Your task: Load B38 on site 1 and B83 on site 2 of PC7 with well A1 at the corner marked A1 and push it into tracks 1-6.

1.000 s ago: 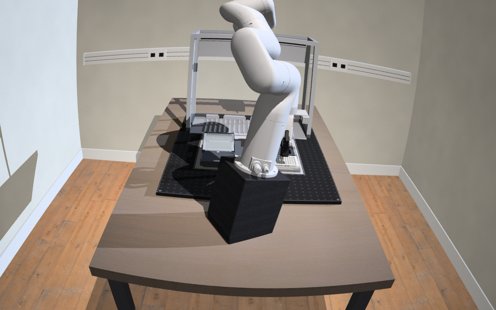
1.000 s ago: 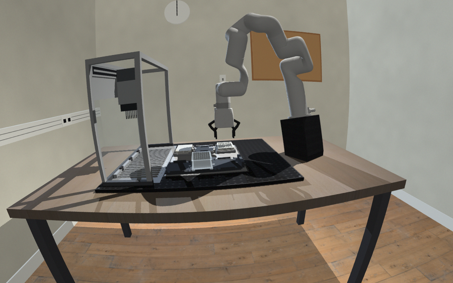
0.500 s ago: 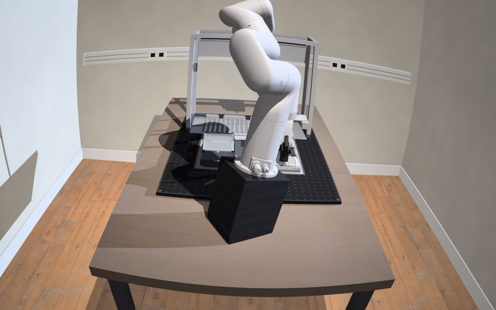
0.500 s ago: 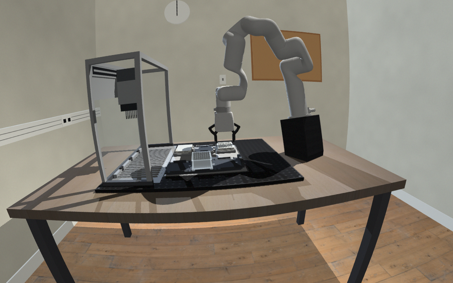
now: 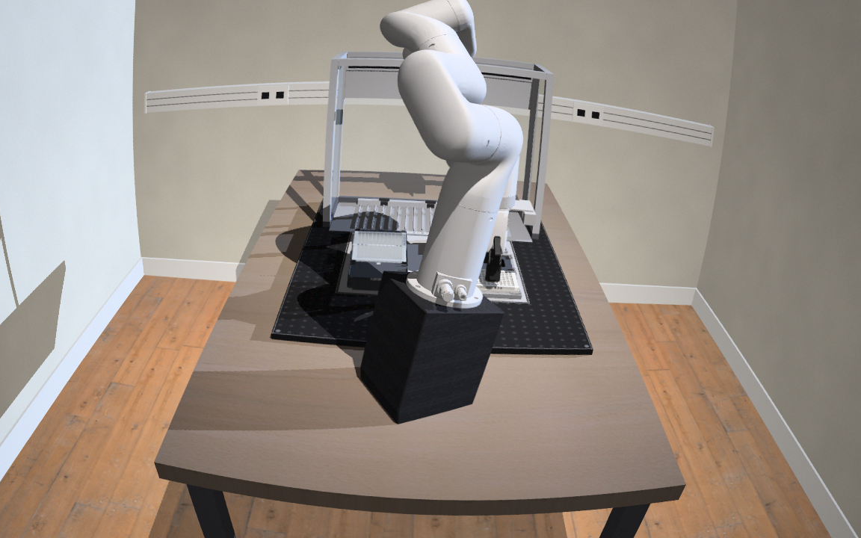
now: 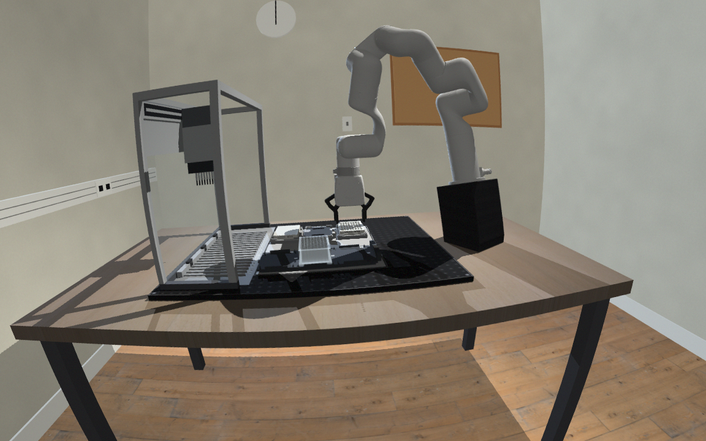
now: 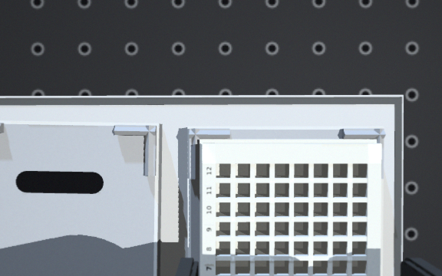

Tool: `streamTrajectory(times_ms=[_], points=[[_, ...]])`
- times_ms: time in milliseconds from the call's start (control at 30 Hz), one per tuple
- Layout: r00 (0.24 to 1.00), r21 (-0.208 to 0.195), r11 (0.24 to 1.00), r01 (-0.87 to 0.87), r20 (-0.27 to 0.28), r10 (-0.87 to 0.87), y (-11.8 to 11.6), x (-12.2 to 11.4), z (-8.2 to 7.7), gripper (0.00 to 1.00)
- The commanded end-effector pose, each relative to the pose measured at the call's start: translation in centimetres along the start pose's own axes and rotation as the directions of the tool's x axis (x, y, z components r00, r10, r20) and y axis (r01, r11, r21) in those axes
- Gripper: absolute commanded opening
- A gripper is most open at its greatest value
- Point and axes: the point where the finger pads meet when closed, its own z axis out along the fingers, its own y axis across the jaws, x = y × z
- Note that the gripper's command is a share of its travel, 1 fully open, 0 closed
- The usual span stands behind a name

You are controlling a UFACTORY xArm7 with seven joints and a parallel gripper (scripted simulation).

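Note:
My gripper (image 7: 301,268) is open. Its two fingertips show at the bottom edge of the wrist view, one on each side of the white 96-well plate B38 (image 7: 290,207). B38 sits in the end nest S1, inside the corner locators. In the side view the gripper (image 6: 350,211) hangs just above this plate (image 6: 353,230). The neighbouring nest S2 (image 7: 64,184) is empty and shows a dark slot. The dark carrier PC7 (image 5: 373,267) lies on the apron in front of the rails (image 5: 394,205). It holds a tall white block, B83 (image 6: 314,249), toward the rails end. I cannot tell which site.
B33 (image 6: 290,231) sits in the far nest S3 next to the rails. The instrument frame with its pipetting head (image 6: 196,142) stands over the rails. The arm's black pedestal (image 5: 427,347) stands at the near edge of the perforated black mat.

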Motion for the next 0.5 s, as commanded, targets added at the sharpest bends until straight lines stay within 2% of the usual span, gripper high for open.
streamTrajectory(times_ms=[0, 467], points=[[1.000, 0.002, 1.000, 0.000, 0.000, 0.000, -0.09, 0.03, 0.19, 1.00], [1.000, 0.002, 1.000, 0.000, 0.000, 0.000, -0.09, 0.03, 0.98, 1.00]])
